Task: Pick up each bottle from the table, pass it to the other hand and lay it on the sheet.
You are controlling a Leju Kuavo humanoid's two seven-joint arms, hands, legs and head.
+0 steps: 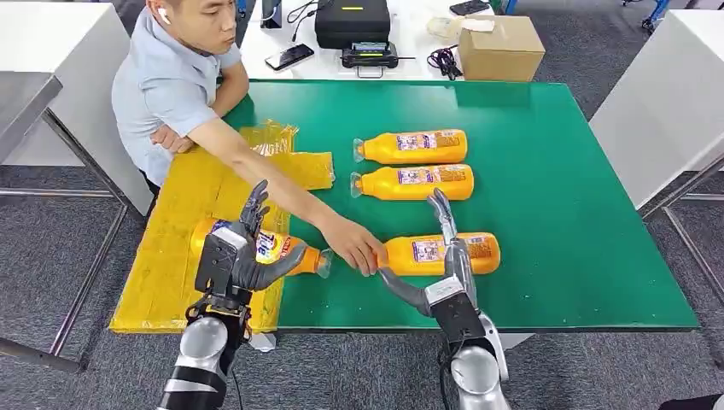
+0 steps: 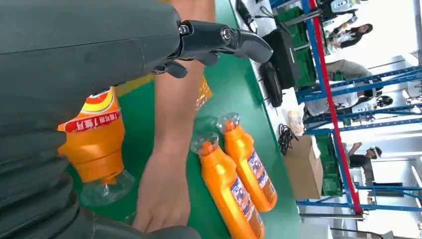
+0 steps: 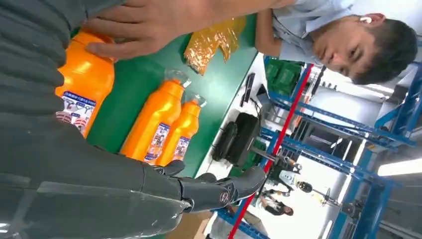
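My left hand [image 1: 235, 256] is open above an orange bottle [image 1: 282, 252] on the yellow sheet [image 1: 183, 213] at the worktop's [image 1: 555, 213] near left. My right hand [image 1: 444, 265], fingers spread, rests open at another bottle [image 1: 444, 254], which a person's hand [image 1: 354, 245] touches. Two bottles [image 1: 411, 164] lie farther back.

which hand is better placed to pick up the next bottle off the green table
Right. The right hand is open, right at the nearest bottle, though a person's hand is on its neck. The left hand is open above a bottle already on the yellow sheet.
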